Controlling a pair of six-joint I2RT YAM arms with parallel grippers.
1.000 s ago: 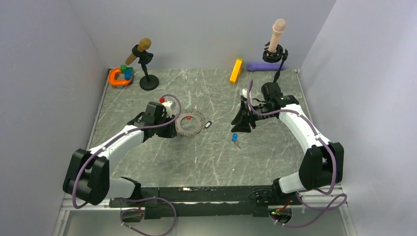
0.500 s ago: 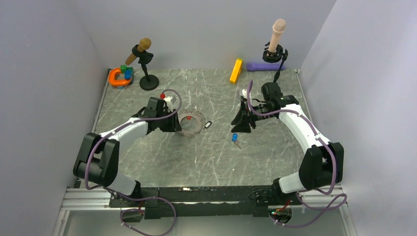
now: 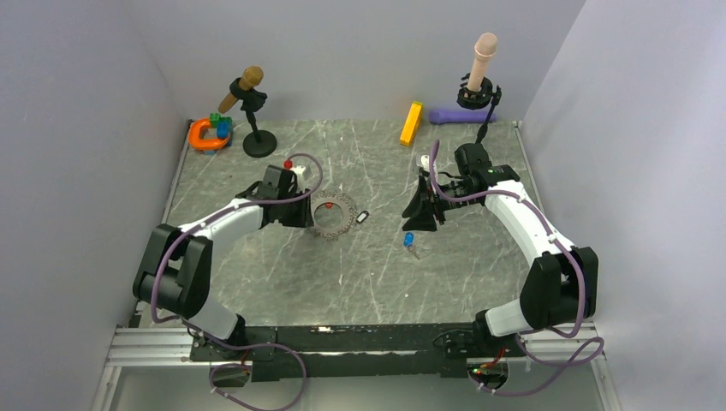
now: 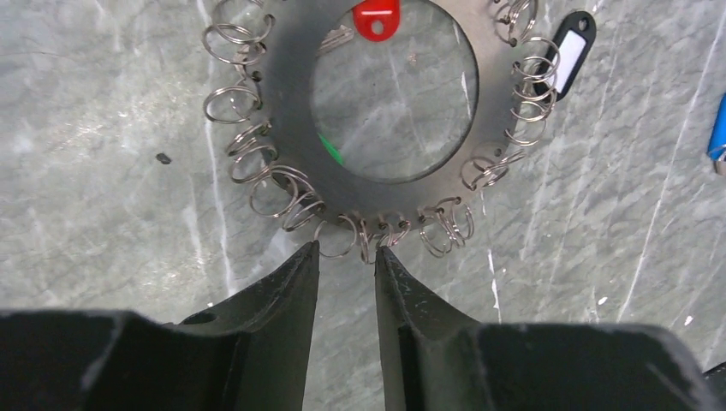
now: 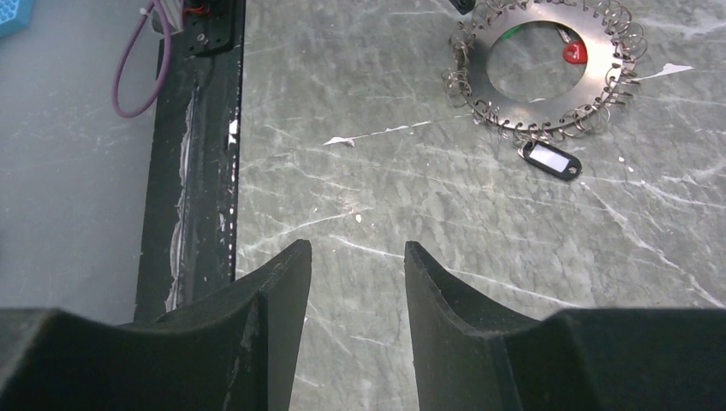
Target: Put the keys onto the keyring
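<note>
The keyring (image 3: 334, 215) is a flat grey metal ring fringed with wire loops, lying on the marble table. My left gripper (image 3: 308, 216) is at its left edge. In the left wrist view the gripper (image 4: 347, 252) is narrowly open, with one wire loop of the keyring (image 4: 287, 111) between its tips. A red key (image 4: 377, 17) and a green key (image 4: 331, 150) lie at the ring's hole. A black-tagged key (image 3: 362, 217) lies just right of the ring. A blue key (image 3: 408, 241) lies below my right gripper (image 3: 421, 214). The right gripper (image 5: 355, 248) is open and empty above bare table.
A yellow block (image 3: 411, 123) lies at the back. An orange C-shaped toy (image 3: 205, 134) and a black stand (image 3: 255, 137) are at the back left. A purple piece with another stand (image 3: 473, 96) is at the back right. Grey walls enclose the table.
My left arm has folded in: its elbow moved to the right and toward the back and the wrist shifted slightly toward the back, staying at the ring's left edge. The right arm and the keys have not moved.
</note>
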